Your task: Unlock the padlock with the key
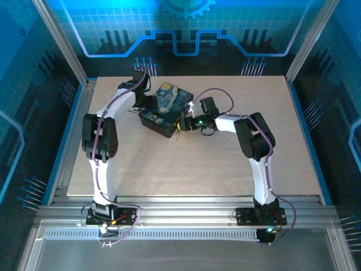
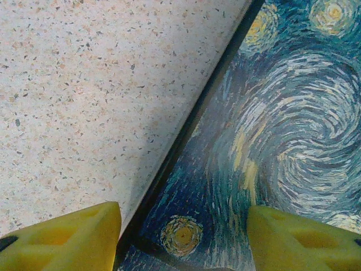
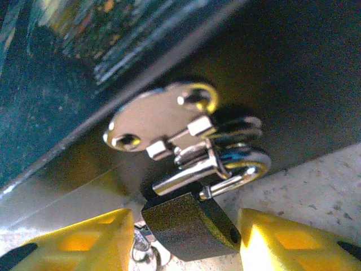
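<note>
The padlock point(image 3: 189, 224) has a dark squarish body, and its silvery shackle point(image 3: 242, 169) is threaded through the shiny hasp point(image 3: 161, 121) on the box's side. One shackle leg ends free above the body. My right gripper point(image 3: 186, 240) is open, its yellow fingers point(image 3: 84, 243) flanking the padlock body closely. A shiny metal piece with a ring, apparently the key point(image 3: 141, 251), pokes out at the body's lower left, partly hidden. My left gripper point(image 2: 183, 237) is open, straddling the edge of the painted lid point(image 2: 271, 130).
The dark box with the swirling blue-yellow lid point(image 1: 166, 104) lies at the table's point(image 1: 186, 169) back middle, between my left gripper point(image 1: 145, 101) and my right gripper point(image 1: 181, 125). Metal frame posts stand at the table's back corners.
</note>
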Controlling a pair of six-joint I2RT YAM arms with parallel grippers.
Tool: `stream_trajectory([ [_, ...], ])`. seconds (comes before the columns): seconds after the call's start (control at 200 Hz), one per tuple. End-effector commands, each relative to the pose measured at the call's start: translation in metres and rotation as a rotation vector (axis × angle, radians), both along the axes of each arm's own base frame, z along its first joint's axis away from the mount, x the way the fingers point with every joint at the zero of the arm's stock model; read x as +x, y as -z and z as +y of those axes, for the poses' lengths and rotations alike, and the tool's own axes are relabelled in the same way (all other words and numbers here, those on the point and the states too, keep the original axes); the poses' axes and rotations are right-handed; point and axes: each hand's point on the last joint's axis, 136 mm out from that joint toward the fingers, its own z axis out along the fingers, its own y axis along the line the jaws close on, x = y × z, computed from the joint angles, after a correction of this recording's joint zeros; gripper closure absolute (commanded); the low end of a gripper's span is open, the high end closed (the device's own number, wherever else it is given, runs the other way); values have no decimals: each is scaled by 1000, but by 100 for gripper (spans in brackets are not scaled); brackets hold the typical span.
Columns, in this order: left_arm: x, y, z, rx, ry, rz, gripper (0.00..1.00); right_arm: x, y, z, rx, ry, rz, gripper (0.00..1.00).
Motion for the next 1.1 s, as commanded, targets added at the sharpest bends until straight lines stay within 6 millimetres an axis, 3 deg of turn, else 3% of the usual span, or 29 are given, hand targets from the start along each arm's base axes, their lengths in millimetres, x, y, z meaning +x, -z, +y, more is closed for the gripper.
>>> stream_trajectory([
  [0.0, -15, 22, 14, 30, -47, 81, 39, -36, 25, 14, -14, -118, 101, 53],
  [0.415, -17, 19, 15, 36, -54, 81, 40, -35, 20, 17, 120, -61, 128, 78],
  [0.545, -19, 18, 14, 32, -54, 82, 40, -29, 8, 17, 228, -30, 128, 86],
  [0.835, -24, 24, 15, 34, -56, 93, 40, -22, -11, 17, 373, 38, 118, 92],
  [1.095, -27, 23, 16, 28, -66, 90, 41, -15, -16, 9, 385, 144, 142, 95],
])
